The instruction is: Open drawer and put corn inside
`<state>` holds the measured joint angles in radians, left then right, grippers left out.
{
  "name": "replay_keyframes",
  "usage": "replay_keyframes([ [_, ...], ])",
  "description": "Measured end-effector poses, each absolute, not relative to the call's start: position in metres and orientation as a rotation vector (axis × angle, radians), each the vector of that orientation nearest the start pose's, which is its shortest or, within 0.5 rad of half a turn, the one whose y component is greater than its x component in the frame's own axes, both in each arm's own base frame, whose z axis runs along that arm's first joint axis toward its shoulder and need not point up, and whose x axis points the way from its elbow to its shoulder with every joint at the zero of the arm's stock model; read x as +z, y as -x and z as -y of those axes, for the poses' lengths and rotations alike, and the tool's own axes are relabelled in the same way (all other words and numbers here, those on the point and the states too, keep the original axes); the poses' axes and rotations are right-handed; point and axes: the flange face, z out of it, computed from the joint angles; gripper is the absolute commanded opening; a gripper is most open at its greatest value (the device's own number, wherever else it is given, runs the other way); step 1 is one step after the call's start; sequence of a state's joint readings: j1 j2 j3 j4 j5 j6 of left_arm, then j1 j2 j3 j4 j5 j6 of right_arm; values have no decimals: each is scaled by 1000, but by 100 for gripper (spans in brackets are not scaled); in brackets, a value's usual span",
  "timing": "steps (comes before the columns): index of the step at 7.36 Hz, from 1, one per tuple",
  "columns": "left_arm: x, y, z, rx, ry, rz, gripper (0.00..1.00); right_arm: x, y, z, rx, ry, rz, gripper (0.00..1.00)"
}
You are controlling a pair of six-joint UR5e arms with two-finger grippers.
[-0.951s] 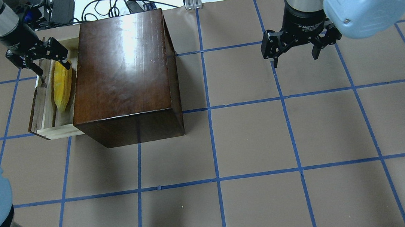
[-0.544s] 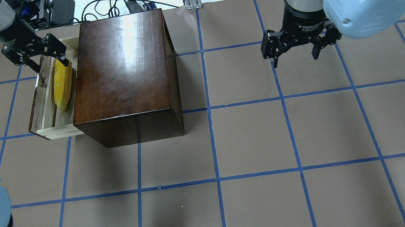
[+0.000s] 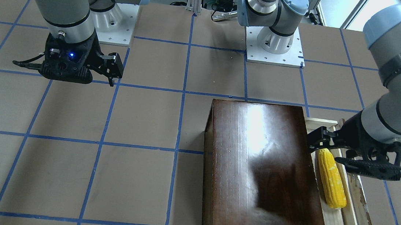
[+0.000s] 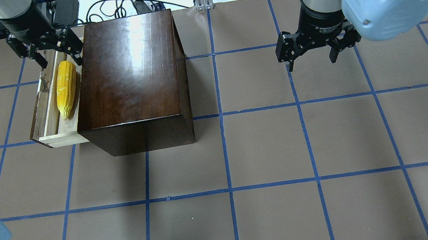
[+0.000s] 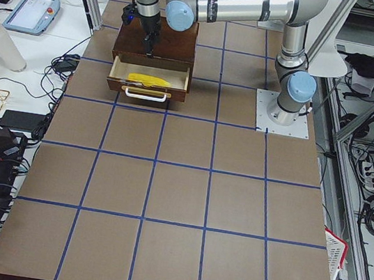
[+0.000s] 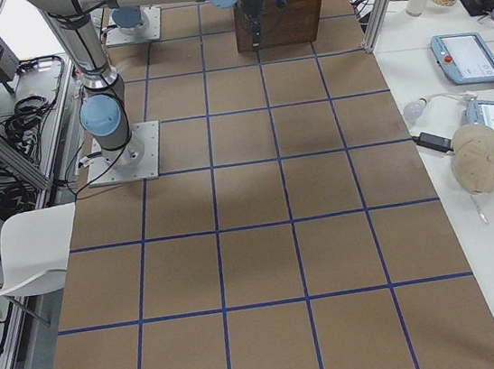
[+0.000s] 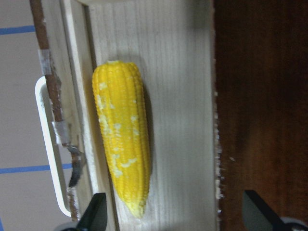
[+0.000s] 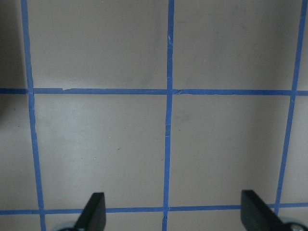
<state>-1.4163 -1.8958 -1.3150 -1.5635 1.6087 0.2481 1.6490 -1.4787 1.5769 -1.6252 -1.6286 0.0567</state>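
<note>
Overhead exterior shows the corn point(image 4: 66, 89) lying in the open drawer point(image 4: 65, 131), at nine o'clock of the box point(image 4: 128, 65), left tool point(image 4: 61, 63) and right tool point(image 4: 311, 62) spread, empty; it seems light, stiff, bumpy, so pinch its fat middle.

A broad counter point(image 4: 264, 146) covered in brown paper and marked into squares by blue tape fills most of the room. A white moulded plastic chair point(image 6: 28, 254) stands along one side. A white side desk point(image 6: 401, 73) carrying grey-framed touchscreen tablets point(image 6: 465, 57) runs along the other.
</note>
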Motion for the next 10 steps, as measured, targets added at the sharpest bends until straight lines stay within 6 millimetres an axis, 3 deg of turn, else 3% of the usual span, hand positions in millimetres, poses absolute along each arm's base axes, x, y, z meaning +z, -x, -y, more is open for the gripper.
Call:
replay_keyframes([
  [4, 450, 125, 598, 80, -188, -3112, 100, 443, -168, 513, 66, 36, -3200, 100],
  [5, 453, 136, 590, 71, -162, -3113, 100, 443, -168, 513, 67, 36, -3201, 100],
  [8, 475, 134, 569, 11, -130, -3133, 100, 443, -168, 513, 66, 37, -3202, 100],
  [10, 457, 113, 565, 0, -74, -3165, 100, 443, -168, 513, 63, 36, -3203, 100],
])
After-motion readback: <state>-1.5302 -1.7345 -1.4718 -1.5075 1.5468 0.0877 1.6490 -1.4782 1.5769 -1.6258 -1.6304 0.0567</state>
